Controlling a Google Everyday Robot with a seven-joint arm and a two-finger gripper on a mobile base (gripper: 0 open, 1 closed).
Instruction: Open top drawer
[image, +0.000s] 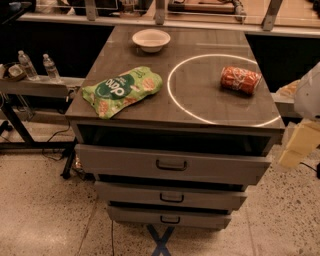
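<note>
The top drawer (125, 162) is the widest of three grey drawers under the counter, with a small dark loop handle (171, 165) at its centre. Its front stands a little forward of the counter edge, with a dark gap above it. My gripper (299, 145) is at the right edge of the camera view, a pale yellowish part below a white arm section (310, 92). It hangs beside the cabinet's right front corner, a little above the height of the counter top, and is apart from the handle.
On the counter (200, 107) lie a green snack bag (122, 90), a white bowl (151, 39) and an orange can (241, 80) on its side inside a white circle. Two narrower drawers (172, 196) sit below. Two bottles (35, 65) stand on a shelf at left.
</note>
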